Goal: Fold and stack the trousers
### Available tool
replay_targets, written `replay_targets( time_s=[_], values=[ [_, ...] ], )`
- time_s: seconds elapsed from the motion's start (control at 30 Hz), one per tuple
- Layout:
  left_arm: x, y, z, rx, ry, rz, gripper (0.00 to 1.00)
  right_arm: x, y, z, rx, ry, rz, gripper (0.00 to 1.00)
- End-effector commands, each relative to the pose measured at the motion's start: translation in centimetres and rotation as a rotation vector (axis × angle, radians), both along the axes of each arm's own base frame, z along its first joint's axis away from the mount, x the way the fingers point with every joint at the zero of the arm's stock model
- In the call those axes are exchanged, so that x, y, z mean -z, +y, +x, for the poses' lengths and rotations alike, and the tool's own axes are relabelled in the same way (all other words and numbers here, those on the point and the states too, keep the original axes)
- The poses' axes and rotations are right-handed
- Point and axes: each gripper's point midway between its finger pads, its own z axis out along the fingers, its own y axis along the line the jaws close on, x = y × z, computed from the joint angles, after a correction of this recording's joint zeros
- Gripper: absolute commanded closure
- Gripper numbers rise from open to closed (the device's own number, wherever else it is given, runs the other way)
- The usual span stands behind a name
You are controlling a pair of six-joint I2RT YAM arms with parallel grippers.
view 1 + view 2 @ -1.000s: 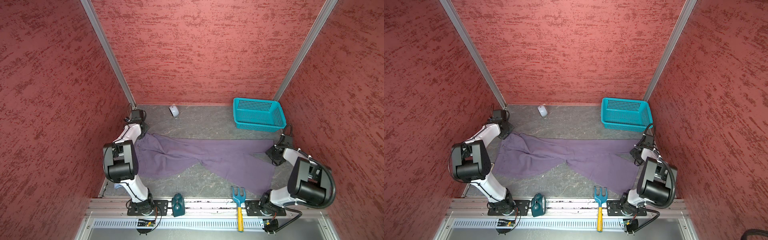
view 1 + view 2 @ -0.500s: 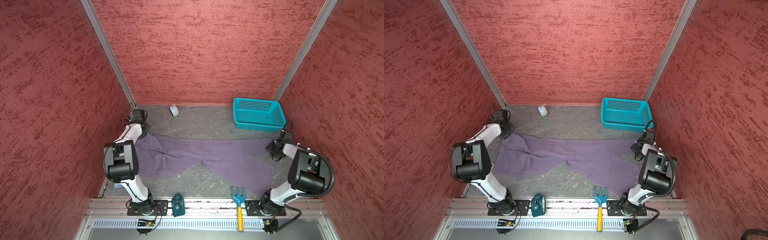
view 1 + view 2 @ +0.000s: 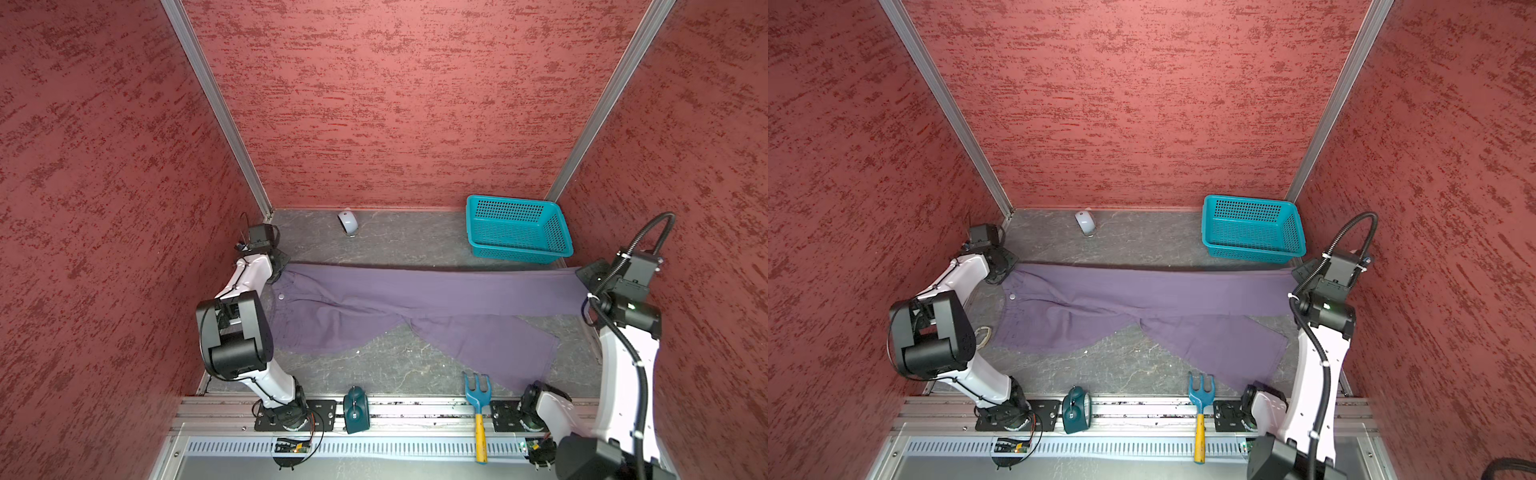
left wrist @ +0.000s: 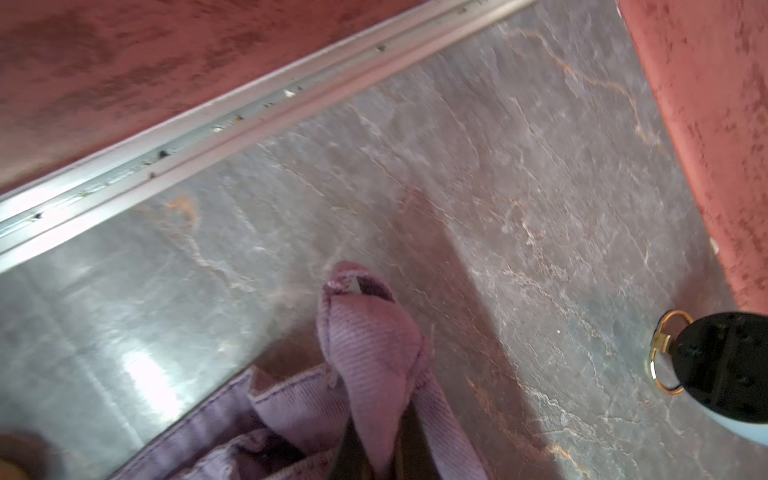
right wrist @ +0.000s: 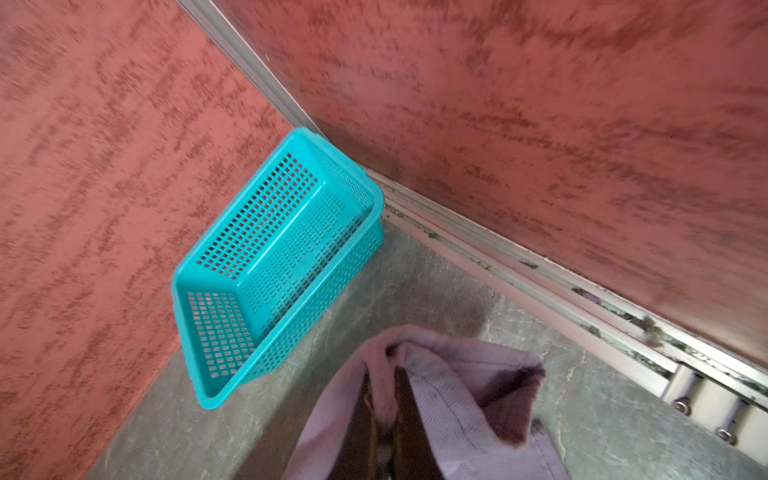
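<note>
Across the tabletop [image 3: 395,245], trousers [image 3: 415,299] spread, left tool [image 4: 376,419] pinching waistband [image 4: 365,332], right tool [image 5: 384,386] pinching leg hem [image 5: 457,374].

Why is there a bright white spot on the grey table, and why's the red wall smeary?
Left wrist view: light glare washes out a patch of the table. Right wrist view: the red wall is blurred into streaks, probably from camera motion. In both top views the trousers look sharp.
</note>
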Motion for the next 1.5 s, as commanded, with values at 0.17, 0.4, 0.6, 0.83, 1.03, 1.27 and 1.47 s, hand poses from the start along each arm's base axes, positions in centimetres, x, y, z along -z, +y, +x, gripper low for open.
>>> replay_targets(
  time_s=[0.17, 0.4, 0.6, 0.83, 1.03, 1.27, 1.47],
  values=[
    [-4.0, 2.5, 0.1, -0.07, -0.134, 0.02, 1.0, -1.6, -0.8, -4.7, 0.152, 0.028, -0.042, 1.0],
    [-3.1, 2.7, 2.6, -0.057, -0.116, 0.021, 1.0, 4.6, -2.5, 1.3, 0.112, 0.064, 0.05, 1.0],
    [-1.9, 1.3, 6.5, 0.008, -0.034, 0.1, 1.0, 9.7, -4.8, 8.3, 0.066, 0.112, 0.115, 1.0],
    [1.4, -0.2, 8.7, 0.048, 0.076, 0.137, 1.0, 17.0, -5.4, 14.7, -0.008, 0.15, 0.233, 1.0],
    [2.9, -0.3, 9.3, 0.051, 0.118, 0.15, 1.0, 20.5, -5.6, 18.0, -0.029, 0.129, 0.299, 1.0],
    [2.5, -1.0, 10.8, 0.082, 0.12, 0.164, 0.6, 21.8, -5.8, 19.4, -0.045, 0.12, 0.317, 0.59],
    [-0.2, -1.2, 9.7, 0.092, 0.104, 0.209, 0.49, 20.3, -3.7, 16.1, -0.087, 0.131, 0.312, 0.44]
  ],
)
